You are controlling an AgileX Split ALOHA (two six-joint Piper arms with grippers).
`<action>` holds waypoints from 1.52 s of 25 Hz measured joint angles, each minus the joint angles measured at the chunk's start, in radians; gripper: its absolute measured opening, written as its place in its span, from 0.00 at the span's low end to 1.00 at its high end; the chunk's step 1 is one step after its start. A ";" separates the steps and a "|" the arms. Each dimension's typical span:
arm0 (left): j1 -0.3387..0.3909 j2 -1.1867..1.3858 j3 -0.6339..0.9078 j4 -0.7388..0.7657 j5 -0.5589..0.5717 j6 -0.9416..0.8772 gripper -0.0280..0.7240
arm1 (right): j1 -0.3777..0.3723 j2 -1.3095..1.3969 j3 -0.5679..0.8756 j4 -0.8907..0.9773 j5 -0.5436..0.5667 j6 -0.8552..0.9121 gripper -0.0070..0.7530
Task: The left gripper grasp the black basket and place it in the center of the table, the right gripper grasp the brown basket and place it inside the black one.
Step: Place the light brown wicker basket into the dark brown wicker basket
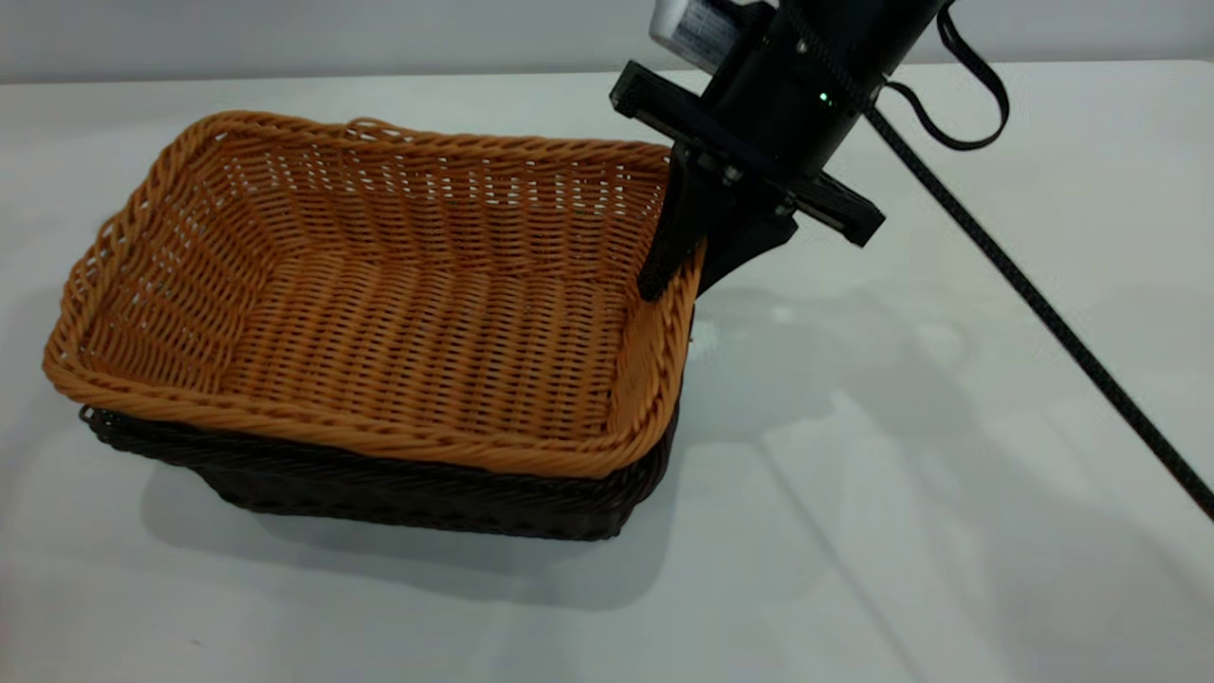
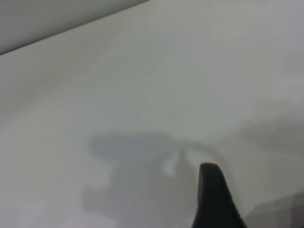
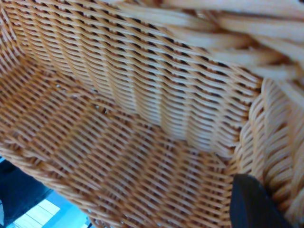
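The brown basket [image 1: 379, 313] sits nested in the black basket [image 1: 408, 493] on the left half of the white table [image 1: 948, 474]. Only the black basket's dark rim and lower sides show beneath it. My right gripper [image 1: 678, 283] reaches down at the brown basket's right wall, one finger inside and one outside, shut on that wall. The right wrist view shows the brown weave [image 3: 118, 118] close up, with one dark finger [image 3: 251, 206] against it. My left gripper [image 2: 213, 199] is outside the exterior view; its own wrist view shows only a dark part of it above bare table [image 2: 142, 71].
The right arm's black cable [image 1: 1043, 313] trails across the table's right side toward the front right edge. The table's far edge meets a grey wall behind the baskets.
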 joint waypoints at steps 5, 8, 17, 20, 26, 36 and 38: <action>0.000 0.000 0.001 0.000 0.004 0.000 0.57 | -0.009 0.001 0.000 -0.017 -0.003 0.002 0.10; 0.000 0.000 0.001 0.000 0.010 0.000 0.57 | -0.038 0.001 0.000 -0.035 0.002 0.000 0.10; 0.000 0.000 0.001 0.000 0.012 -0.001 0.57 | -0.106 0.001 -0.009 -0.123 0.036 -0.008 0.10; 0.000 0.000 0.001 0.000 0.013 -0.002 0.57 | -0.109 0.001 -0.044 -0.190 0.063 -0.008 0.10; 0.000 0.000 0.001 0.000 0.022 -0.002 0.57 | -0.110 0.001 -0.135 -0.295 0.126 -0.007 0.10; 0.000 0.000 0.001 0.000 0.022 -0.002 0.57 | -0.110 0.020 -0.140 -0.293 0.128 -0.001 0.12; 0.000 0.000 0.001 0.000 0.022 -0.002 0.57 | -0.112 0.024 -0.140 -0.292 0.123 -0.002 0.16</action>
